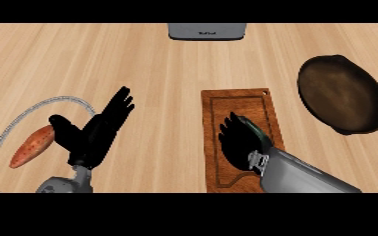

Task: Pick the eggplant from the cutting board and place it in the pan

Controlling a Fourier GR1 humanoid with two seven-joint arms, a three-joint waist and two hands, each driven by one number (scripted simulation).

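The brown cutting board (214,105) lies right of centre. My right hand (240,142) is low over its middle, fingers spread and pointing up-left. The dark eggplant is almost wholly hidden beneath that hand; only a greenish strip (256,131) shows along the hand's right edge. I cannot see any finger wrapped round it. The dark round pan (338,94) sits at the right edge, apart from the board. My left hand (94,132) rests open at the lower left, fingers up.
An orange sweet potato (32,147) lies at the far left beside the left hand, with a grey wire loop (44,106) arching above it. A grey appliance (207,31) stands at the back centre. Bare wooden counter (162,80) lies between board and left hand.
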